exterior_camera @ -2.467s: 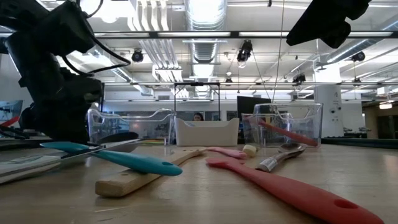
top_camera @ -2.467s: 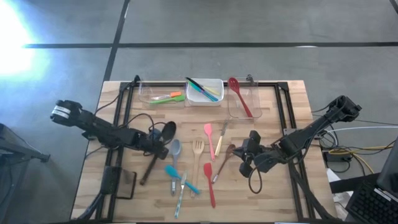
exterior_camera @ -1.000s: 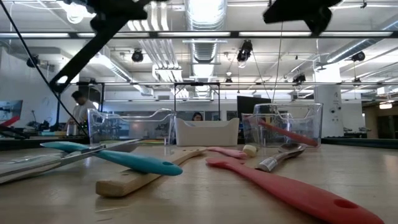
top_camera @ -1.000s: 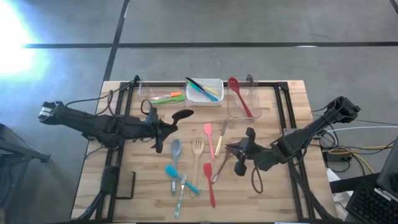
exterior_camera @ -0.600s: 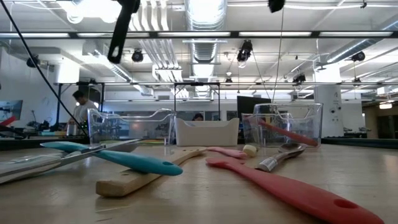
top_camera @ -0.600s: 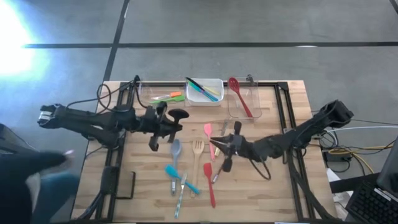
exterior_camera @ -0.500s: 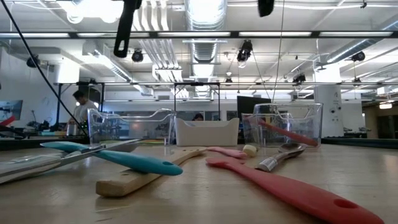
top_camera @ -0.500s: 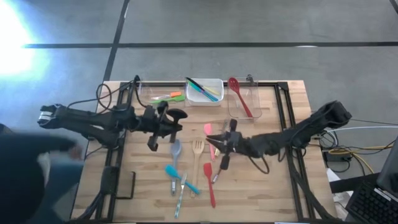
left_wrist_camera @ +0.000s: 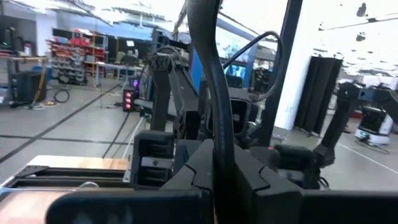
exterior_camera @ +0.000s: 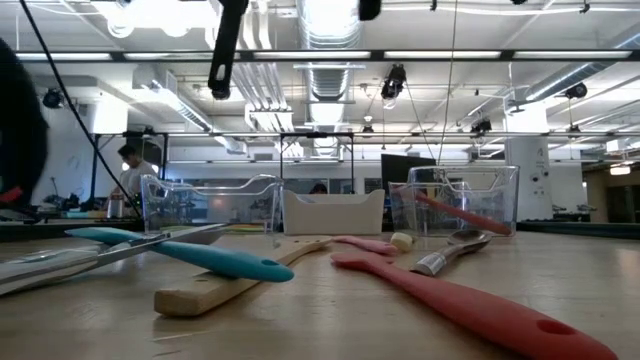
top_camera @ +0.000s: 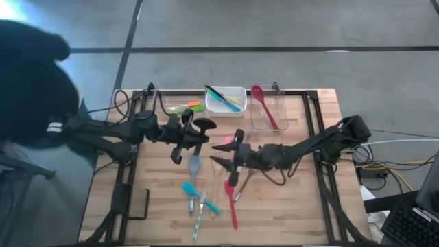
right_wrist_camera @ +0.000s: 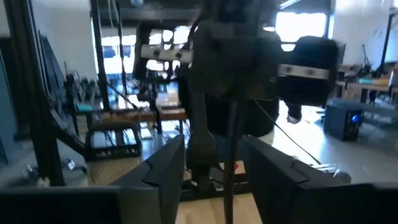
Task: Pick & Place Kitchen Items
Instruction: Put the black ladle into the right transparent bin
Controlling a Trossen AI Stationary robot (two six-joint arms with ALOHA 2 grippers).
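Holding: the left gripper (top_camera: 186, 135) has its fingers clamped on the black ladle (top_camera: 194, 136), partway along the handle.
Ladle axis: seen from above, it runs on a diagonal, with the bowl towards the white tub (top_camera: 238, 92) and the handle end towards the near edge of the tabletop (top_camera: 302, 199).
Ladle height: it is clear of the tabletop; in the low view its handle (exterior_camera: 227, 48) hangs steeply from the top edge.
Right gripper (top_camera: 221, 155): it is over the middle of the tabletop, just beside the ladle, with its fingers (right_wrist_camera: 166, 163) apart. A thin dark rod shows in the gap, but I cannot tell whether it is touched.
Loose utensils: the grey spoon (top_camera: 194, 165), teal spatula (top_camera: 190, 188) and red spatula (top_camera: 231, 203) lie flat near the front, the teal spatula on a diagonal and the other two running roughly front to back.
Pink spatula (top_camera: 226, 140): it is partly hidden under the right gripper.
Left clear tub (top_camera: 159, 102): it holds green and orange utensils lying crosswise.
Right clear tub (top_camera: 277, 114): it holds a red spoon (top_camera: 264, 107) with its bowl towards the far edge.
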